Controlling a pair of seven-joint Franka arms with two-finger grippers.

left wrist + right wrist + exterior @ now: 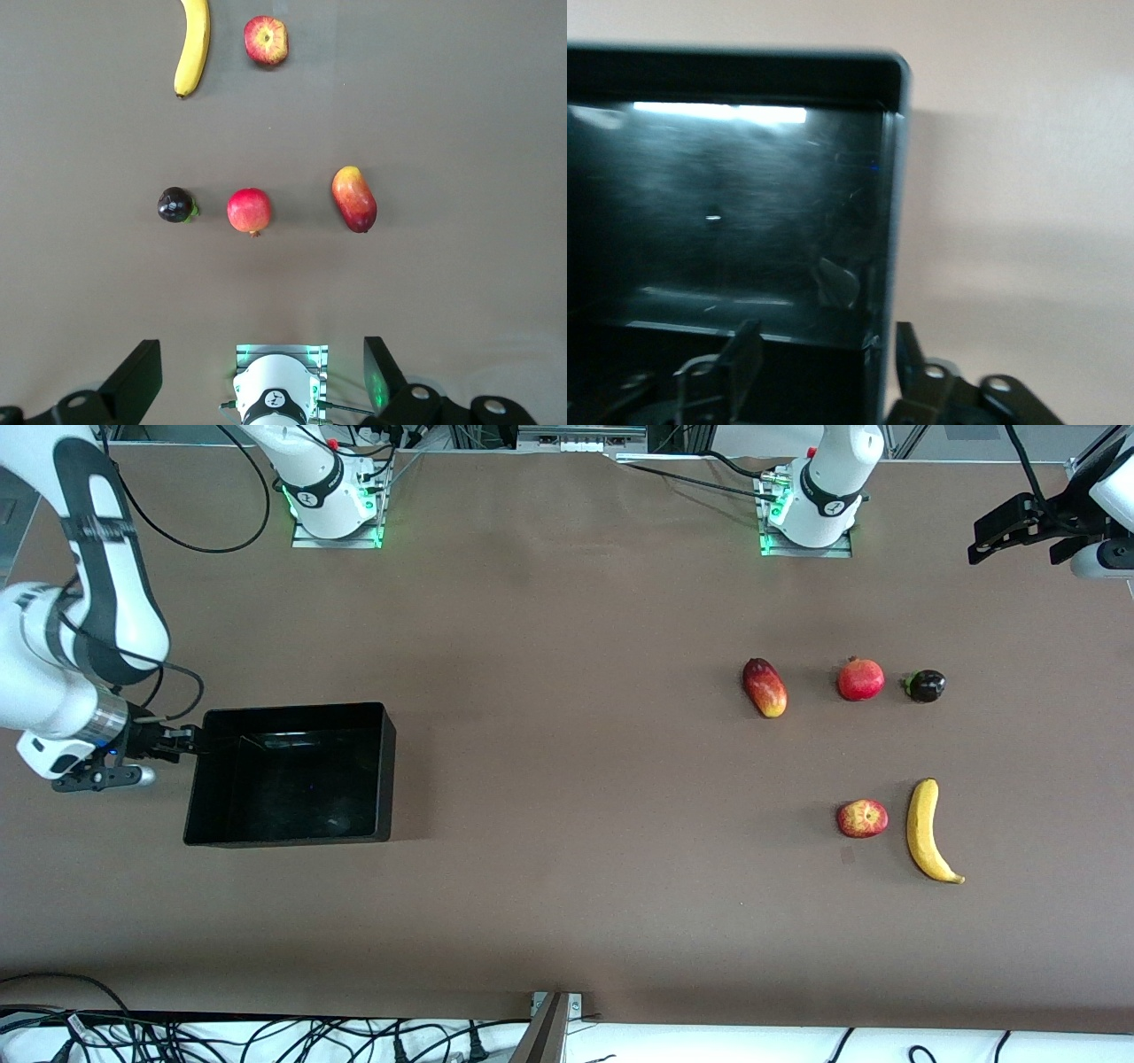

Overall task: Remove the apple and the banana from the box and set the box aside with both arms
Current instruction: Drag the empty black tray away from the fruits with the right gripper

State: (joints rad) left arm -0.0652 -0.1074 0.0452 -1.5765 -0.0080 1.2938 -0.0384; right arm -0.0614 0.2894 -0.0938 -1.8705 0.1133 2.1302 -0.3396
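The black box (386, 771) sits toward the right arm's end of the table. My right gripper (188, 741) is at the box's end wall, open, with one finger inside and one outside; the right wrist view shows the fingers (747, 347) apart around the wall (891, 195). The apple (862, 818) and the banana (924, 831) lie side by side toward the left arm's end, also in the left wrist view as apple (266, 41) and banana (195, 44). My left gripper (999, 536) waits open and empty, high over the table's edge near its base (261, 350).
A mango (765, 687), a pomegranate (860, 679) and a small dark fruit (926, 685) lie in a row farther from the front camera than the apple and banana. The arm bases stand along the table's edge.
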